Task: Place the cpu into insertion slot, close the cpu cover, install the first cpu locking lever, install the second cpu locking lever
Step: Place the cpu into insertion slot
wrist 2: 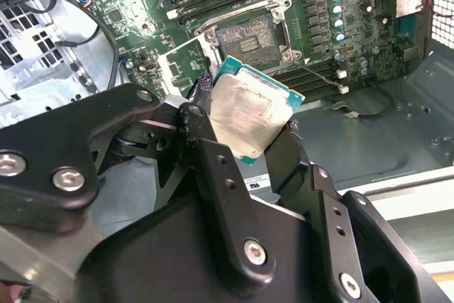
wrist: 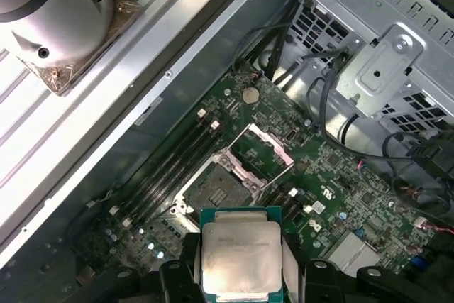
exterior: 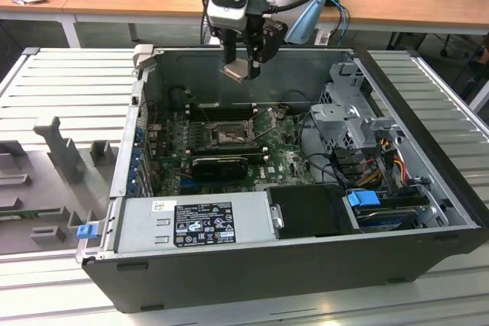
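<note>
My gripper [exterior: 241, 66] hangs above the open computer case, over its rear wall, shut on the cpu [exterior: 235, 71]. In both wrist views the pale square cpu [wrist 2: 252, 115] [wrist: 240, 259], on its teal-edged carrier, sits between the two black fingers [wrist 2: 206, 147]. The insertion slot [exterior: 228, 137] [wrist 2: 252, 39] [wrist: 221, 184] lies uncovered on the green motherboard, below the gripper and apart from the chip. The cpu cover [wrist: 272, 145] stands swung up beside the slot. A thin metal locking lever [wrist 2: 319, 76] lies loose along one side of the slot.
A grey power supply [exterior: 206, 219] fills the case's front. A long black card [exterior: 220, 164] lies just in front of the slot, memory slots [wrist: 177, 164] behind it. A drive cage [exterior: 348, 112] and cables [exterior: 382, 162] crowd the exterior view's right. A grey fixture tray [exterior: 53, 158] sits left.
</note>
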